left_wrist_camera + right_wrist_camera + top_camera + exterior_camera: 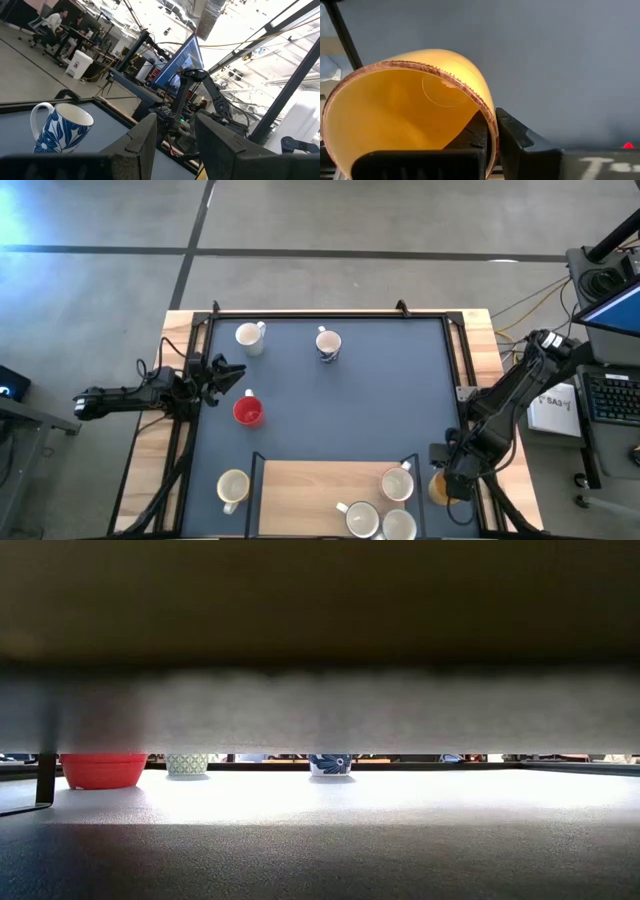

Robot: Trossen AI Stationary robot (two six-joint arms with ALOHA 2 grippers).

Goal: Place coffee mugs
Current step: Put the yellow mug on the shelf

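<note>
The high view shows my right gripper at the mat's right near corner, shut on an orange mug; in the right wrist view that mug opens toward the camera. My left gripper hangs open at the mat's left side, just beyond a red mug, touching nothing. A white mug and a blue-patterned mug stand upright near the far edge. A cream mug stands near-left. Three pale mugs stand on a wooden board. My right gripper pinches the orange mug's wall at the rim, one finger inside and one outside. The fingers come from above, pointing down. Whether the mug's base is on the table cannot be told.
A wooden board lies at the mat's near edge, flanked by black posts. Metal frame rails border the mat. The mat's middle is bare. The low view is mostly blocked by a blurred bar; the red mug shows below it.
</note>
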